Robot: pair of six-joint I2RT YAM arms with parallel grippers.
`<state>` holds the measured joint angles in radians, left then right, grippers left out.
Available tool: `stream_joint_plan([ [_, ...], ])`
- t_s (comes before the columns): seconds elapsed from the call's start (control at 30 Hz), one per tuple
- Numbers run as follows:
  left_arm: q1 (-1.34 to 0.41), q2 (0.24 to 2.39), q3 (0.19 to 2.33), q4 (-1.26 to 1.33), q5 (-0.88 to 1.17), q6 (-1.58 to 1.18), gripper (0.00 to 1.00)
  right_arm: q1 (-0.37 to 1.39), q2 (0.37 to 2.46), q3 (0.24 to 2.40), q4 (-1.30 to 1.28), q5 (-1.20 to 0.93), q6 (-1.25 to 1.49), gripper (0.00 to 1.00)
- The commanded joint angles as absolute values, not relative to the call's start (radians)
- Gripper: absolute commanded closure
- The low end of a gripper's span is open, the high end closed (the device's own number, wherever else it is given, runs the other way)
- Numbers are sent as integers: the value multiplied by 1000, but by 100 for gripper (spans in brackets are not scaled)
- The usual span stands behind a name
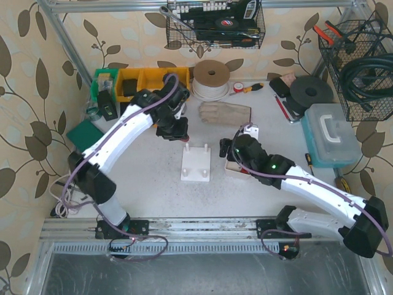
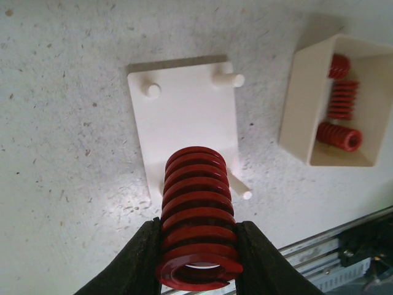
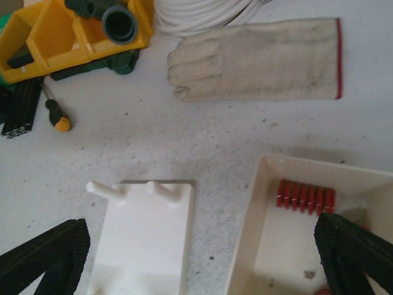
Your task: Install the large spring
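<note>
Left claw (image 2: 199, 249) pinches the large spring (image 2: 198, 190) above the white peg plate (image 2: 184, 117) mid-bench. The visible pegs are bare, so seating seemingly remains. Right claw (image 3: 202, 249) hangs spread over the spring tray (image 3: 247, 246).

arms (image 1: 126, 132): white, black joints | left gripper (image 2: 199, 228): black | cables (image 1: 288, 179): purple (thin)

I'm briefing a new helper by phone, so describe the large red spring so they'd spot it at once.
On the speckled white table, find the flat white plastic plate with upright pegs near the middle. Close by, the black fingers of the left gripper clamp the large red coil spring. It is fatter than the small red springs lying in the beige tray alongside.
</note>
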<state>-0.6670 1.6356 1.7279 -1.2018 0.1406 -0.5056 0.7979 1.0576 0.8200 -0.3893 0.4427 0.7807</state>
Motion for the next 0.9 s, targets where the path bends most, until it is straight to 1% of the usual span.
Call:
stream_joint_plan([
  [0.0,-657,1752,1868,-1371,157,-416,100,806,999,764,-347,601,737,1],
  [0.13,-656,1866,1968,-1413,155,-381,100,806,943,715,-309,624,738,1],
  [0.33,-651,1981,2088,-1467,116,-349,100,806,982,742,-344,613,745,1],
  [0.67,-642,2027,2102,-1482,72,-318,100,805,977,719,-362,668,804,1],
  [0.87,-640,2036,2064,-1457,62,-303,100,798,1032,738,-360,651,807,1],
])
